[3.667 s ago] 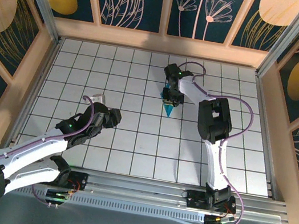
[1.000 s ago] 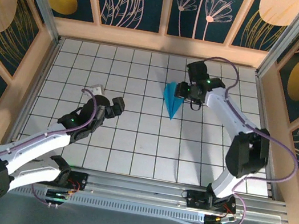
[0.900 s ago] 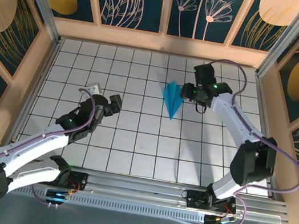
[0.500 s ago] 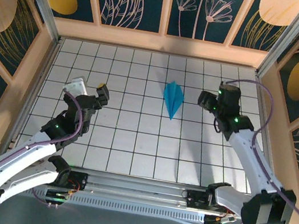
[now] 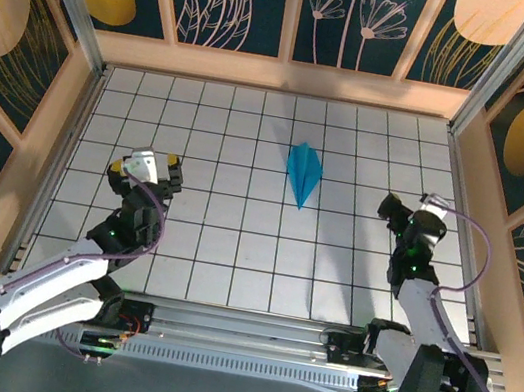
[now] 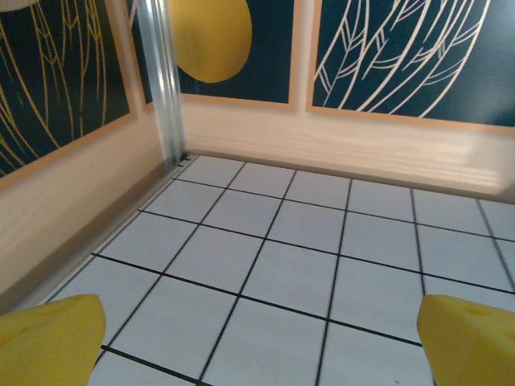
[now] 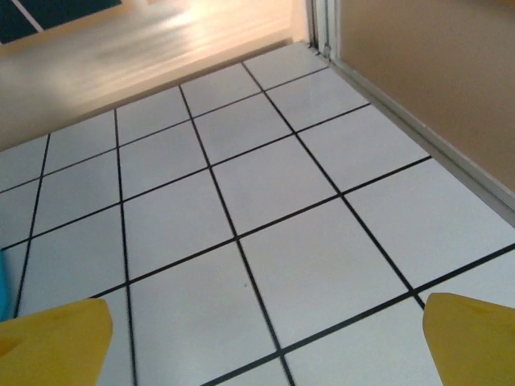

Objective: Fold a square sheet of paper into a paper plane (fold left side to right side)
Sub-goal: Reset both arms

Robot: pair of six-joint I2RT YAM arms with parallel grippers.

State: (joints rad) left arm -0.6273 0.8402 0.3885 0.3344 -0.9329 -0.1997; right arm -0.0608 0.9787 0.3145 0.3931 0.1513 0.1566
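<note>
paper plane (image 5: pixel 304 171) lies flat on the white tiled floor (image 5: pixel 234 242), mid-field toward the back: slim turquoise dart, crisp creases, long point facing the arms. left gripper (image 5: pixel 146 167) well off to its left, yellow fingertips (image 6: pixel 48 338) spread wide, nothing between them. right gripper (image 5: pixel 410 206) well off to its right, equally wide, empty. Tiles glossy, thin black grout lines.

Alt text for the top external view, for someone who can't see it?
A slim turquoise paper plane lies on the white tiled table, long tip toward the near edge. The left gripper and right gripper hang open on either side, well clear of it.
</note>
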